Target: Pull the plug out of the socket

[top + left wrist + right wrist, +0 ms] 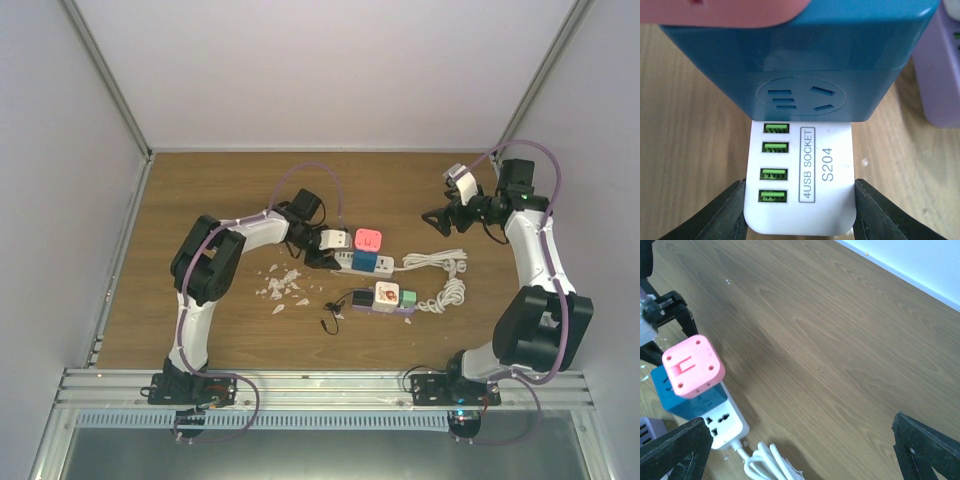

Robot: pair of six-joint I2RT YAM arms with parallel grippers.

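Observation:
A white socket strip (344, 260) (807, 200) lies mid-table. A blue cube plug (366, 264) (805, 50) (687, 402) sits in it, with a pink cube (368, 240) (725, 10) (692, 366) on top. My left gripper (318, 250) (800, 212) is shut on the strip's USB end, and both black fingers (725, 215) press its sides. My right gripper (436, 217) (800, 455) hangs open above bare wood, to the right of the plugs, with nothing between its fingers (675, 450).
A purple strip (385, 306) (945, 75) with white and green cube adapters lies just in front of the white one. White cable coils (440, 264) (765, 460) trail to the right. White scraps (280, 285) and a small black lead (330, 320) lie on the wood.

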